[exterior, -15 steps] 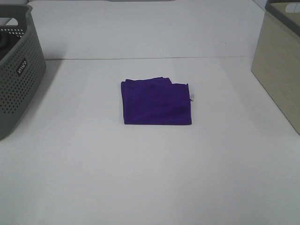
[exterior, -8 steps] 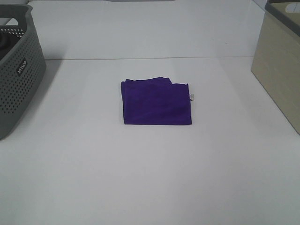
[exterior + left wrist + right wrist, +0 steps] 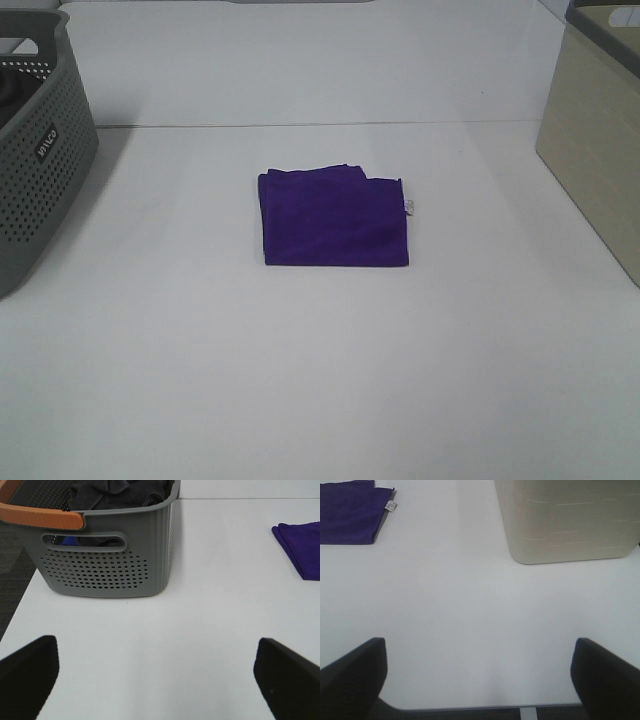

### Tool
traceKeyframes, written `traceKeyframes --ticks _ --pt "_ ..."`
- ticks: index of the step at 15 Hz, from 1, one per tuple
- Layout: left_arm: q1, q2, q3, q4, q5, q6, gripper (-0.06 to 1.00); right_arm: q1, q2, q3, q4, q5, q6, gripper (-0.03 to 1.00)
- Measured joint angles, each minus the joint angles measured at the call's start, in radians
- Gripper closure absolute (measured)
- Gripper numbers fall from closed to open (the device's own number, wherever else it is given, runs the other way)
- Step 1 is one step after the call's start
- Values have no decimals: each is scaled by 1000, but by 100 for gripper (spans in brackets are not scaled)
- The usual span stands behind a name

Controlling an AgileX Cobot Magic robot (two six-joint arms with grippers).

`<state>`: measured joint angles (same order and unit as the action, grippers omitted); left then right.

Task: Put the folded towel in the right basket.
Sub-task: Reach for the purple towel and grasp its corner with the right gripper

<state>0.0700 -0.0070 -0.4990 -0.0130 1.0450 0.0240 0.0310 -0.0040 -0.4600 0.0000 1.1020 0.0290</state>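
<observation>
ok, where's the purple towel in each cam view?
Exterior high: towel flat mid-table, between grey basket and beige basket.
Left wrist: towel cut off by the frame edge, apart from grey basket.
Right wrist: towel partly in frame, apart from beige basket.
Shared landmark: white tag on its beige-basket side, seen in exterior and right wrist.

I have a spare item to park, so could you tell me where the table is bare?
The white table is bare all along the near side, in front of the folded purple towel. Free strips also lie between the towel and the grey perforated plastic basket on the left, and the smooth beige basket on the right. Only the side edges are crowded.
</observation>
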Motion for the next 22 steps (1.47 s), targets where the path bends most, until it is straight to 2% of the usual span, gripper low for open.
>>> traceKeyframes --ticks 12,14,15,18,20,22 --pt "0 0 0 0 0 0 -5 0 21 -13 9 7 0 1" --pt "0 0 0 0 0 0 -5 0 210 -132 36 39 0 1" --pt "0 0 0 0 0 0 -5 0 416 -273 85 45 0 1" --pt "0 0 0 0 0 0 -5 0 790 -552 148 46 0 1" --pt "0 0 0 0 0 0 -5 0 920 -638 178 45 0 1" --pt "0 0 0 0 0 0 -5 0 1095 -723 255 34 -41 1"
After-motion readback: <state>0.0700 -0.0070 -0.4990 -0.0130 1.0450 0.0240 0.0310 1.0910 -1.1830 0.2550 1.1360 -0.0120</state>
